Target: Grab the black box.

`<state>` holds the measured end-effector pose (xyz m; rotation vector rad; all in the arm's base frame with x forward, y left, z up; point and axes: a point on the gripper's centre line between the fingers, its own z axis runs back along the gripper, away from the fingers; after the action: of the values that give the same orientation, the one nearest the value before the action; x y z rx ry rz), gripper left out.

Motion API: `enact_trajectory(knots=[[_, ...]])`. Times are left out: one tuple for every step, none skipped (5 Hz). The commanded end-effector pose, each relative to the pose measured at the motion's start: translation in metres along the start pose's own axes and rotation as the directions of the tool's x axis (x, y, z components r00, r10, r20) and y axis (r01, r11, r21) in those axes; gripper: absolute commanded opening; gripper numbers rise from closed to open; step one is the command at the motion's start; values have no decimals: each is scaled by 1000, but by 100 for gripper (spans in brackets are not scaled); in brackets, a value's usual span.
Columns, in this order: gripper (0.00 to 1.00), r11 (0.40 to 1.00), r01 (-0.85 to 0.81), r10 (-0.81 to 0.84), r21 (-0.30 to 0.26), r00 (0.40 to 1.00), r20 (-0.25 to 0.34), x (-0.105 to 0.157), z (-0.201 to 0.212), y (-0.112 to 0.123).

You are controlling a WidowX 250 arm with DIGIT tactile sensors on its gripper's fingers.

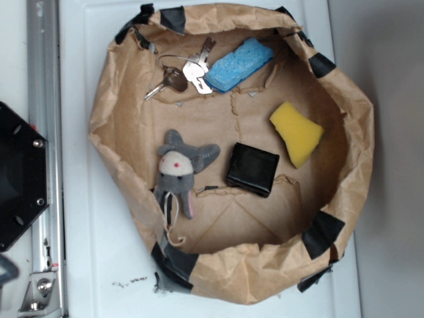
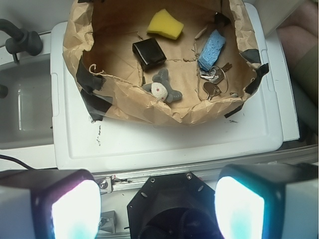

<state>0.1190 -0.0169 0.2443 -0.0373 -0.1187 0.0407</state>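
The black box (image 1: 252, 169) lies flat on the floor of a brown paper nest (image 1: 119, 119), between a grey plush mouse and a yellow sponge. In the wrist view the black box (image 2: 149, 53) sits far ahead inside the paper nest (image 2: 164, 114). My gripper (image 2: 157, 209) is open, its two pale glowing fingertips (image 2: 75, 211) wide apart with nothing between them. It hangs high over the robot's black base, well short of the nest. The gripper does not show in the exterior view.
Inside the nest are a grey plush mouse (image 1: 179, 169), a yellow sponge (image 1: 296, 132), a blue sponge (image 1: 238, 64) and a bunch of keys (image 1: 185, 71). The nest stands on a white lid (image 2: 164, 142). The robot's black base (image 1: 16, 175) and a metal rail (image 1: 45, 132) lie left.
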Motion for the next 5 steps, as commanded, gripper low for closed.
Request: enact_trajectory(knots=[[100, 1000, 0, 0, 0, 1000, 0, 0, 0, 0], [100, 994, 113, -113, -4, 993, 30, 49, -10, -11], [100, 973, 225, -223, -47, 974, 48, 95, -28, -18], [100, 921, 381, -373, -79, 923, 97, 120, -50, -14], [100, 921, 381, -373, -79, 923, 97, 120, -50, -14]])
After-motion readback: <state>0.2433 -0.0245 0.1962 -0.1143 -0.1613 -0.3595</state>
